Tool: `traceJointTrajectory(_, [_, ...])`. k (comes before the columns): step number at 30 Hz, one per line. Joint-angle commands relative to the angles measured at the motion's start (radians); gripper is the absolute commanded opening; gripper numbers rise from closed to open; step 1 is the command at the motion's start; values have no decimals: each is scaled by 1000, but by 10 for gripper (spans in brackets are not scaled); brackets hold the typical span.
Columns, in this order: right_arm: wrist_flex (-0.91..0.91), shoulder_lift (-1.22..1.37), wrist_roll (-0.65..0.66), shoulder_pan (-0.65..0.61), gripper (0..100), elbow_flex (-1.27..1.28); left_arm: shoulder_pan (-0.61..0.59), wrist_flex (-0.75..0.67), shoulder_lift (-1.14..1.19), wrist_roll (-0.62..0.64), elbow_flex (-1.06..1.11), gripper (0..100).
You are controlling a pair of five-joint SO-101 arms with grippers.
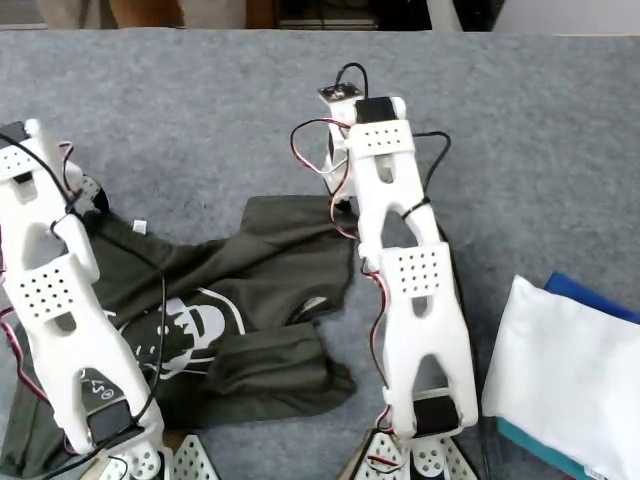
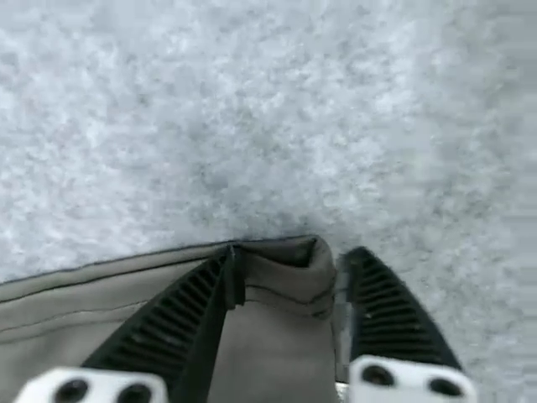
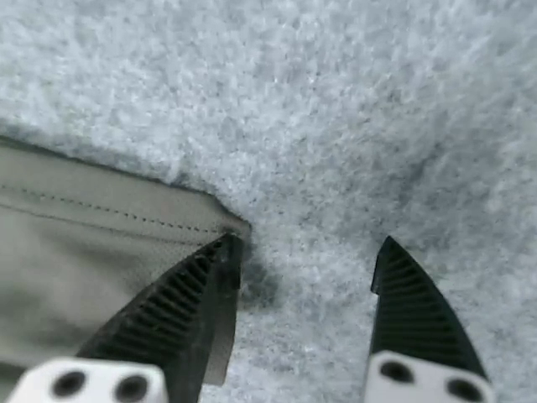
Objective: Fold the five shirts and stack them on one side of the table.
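Between L gripper (image 2: pixel 294 253) jaws: shirt (image 2: pixel 268 336) corner pinched. R gripper (image 3: pixel 310 243) jaws wide, another hem corner just outside one finger.

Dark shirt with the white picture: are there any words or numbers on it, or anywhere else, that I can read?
No text here can be read.
White picture on the dark shirt: a drawing, partly under an arm; no letters made out.
Small white tag on the shirt: too small.
Dark marks on that arm: too small.
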Motion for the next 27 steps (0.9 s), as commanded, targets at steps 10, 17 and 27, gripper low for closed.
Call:
traceJointTrajectory(10, [31,-12,-2,-35,267,-202,-5,3,42,32,-9,19])
traceJointTrajectory(17, [25,-2,-2,-142,267,-111,-9,5,42,29,-9,19])
traceJointTrajectory(27, [0,87,-6,-79,267,-42,-8,5,47,28,-9,19])
